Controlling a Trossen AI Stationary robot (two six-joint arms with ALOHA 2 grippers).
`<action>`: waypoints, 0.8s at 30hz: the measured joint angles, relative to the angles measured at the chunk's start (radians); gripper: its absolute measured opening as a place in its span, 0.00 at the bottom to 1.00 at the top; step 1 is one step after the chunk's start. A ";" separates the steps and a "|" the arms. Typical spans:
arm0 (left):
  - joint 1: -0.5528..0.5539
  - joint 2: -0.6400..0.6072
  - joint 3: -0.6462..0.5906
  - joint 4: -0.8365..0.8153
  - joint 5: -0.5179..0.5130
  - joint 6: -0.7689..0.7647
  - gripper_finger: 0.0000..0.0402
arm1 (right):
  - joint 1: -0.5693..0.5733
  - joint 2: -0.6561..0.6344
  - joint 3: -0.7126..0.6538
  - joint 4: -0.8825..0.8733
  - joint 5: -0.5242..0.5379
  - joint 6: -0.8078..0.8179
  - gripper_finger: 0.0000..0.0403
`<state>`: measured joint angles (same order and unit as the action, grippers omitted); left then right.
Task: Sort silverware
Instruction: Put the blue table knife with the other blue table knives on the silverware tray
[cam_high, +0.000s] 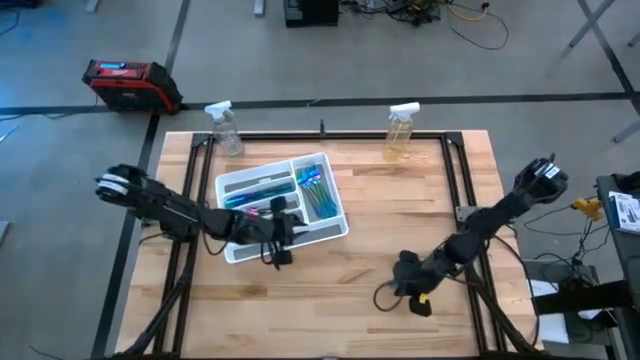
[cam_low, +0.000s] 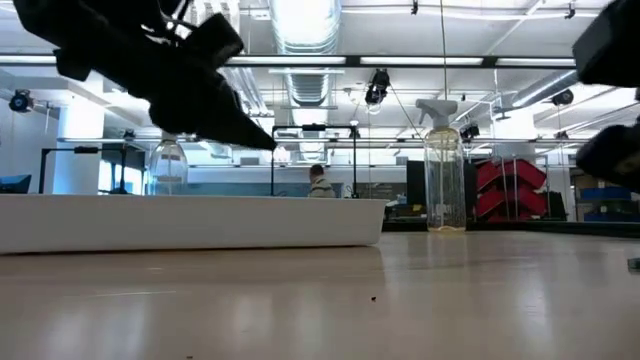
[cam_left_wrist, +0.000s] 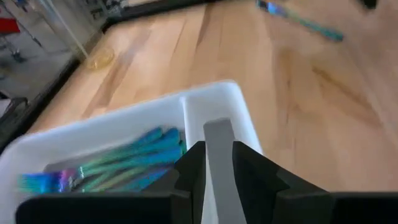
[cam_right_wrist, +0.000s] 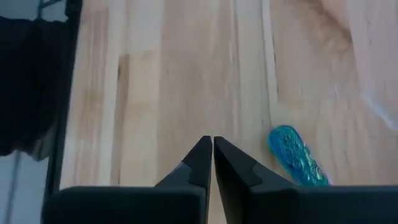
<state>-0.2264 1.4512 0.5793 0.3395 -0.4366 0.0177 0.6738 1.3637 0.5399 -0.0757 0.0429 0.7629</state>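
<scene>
A white divided tray (cam_high: 335, 228) sits left of the table's middle and holds several iridescent teal and blue utensils (cam_high: 312, 190), which also show in the left wrist view (cam_left_wrist: 124, 158). My left gripper (cam_high: 279, 243) hovers over the tray's near right part, part open and empty. My right gripper (cam_high: 405, 275) is low over the table at the near right, its fingers shut (cam_right_wrist: 212, 152) on nothing. One teal utensil (cam_right_wrist: 297, 155) lies flat on the wood just beside it, apart from the fingers; it also shows in the left wrist view (cam_left_wrist: 301, 22). The tray's grey compartment floor shows between my left gripper's two fingers (cam_left_wrist: 189, 165).
Two clear spray bottles stand at the table's far edge, one at the left (cam_high: 224, 128) and one at the right (cam_high: 402, 130). Black frame rails (cam_high: 455, 170) run along the table's sides. Bare wood lies between the tray and my right gripper.
</scene>
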 joint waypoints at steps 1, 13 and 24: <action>0.000 0.024 0.013 0.003 -0.003 -0.004 0.16 | 0.012 -0.001 0.004 -0.033 0.009 0.016 0.02; -0.004 0.195 0.174 -0.024 -0.018 0.075 0.16 | -0.087 0.193 0.068 0.002 0.164 -0.084 0.00; -0.012 0.222 0.208 -0.095 -0.017 0.040 0.16 | -0.102 0.081 0.154 -0.508 0.277 0.044 0.00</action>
<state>-0.2386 1.6729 0.7877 0.2442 -0.4540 0.0579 0.5713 1.4450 0.6937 -0.5839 0.3198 0.8071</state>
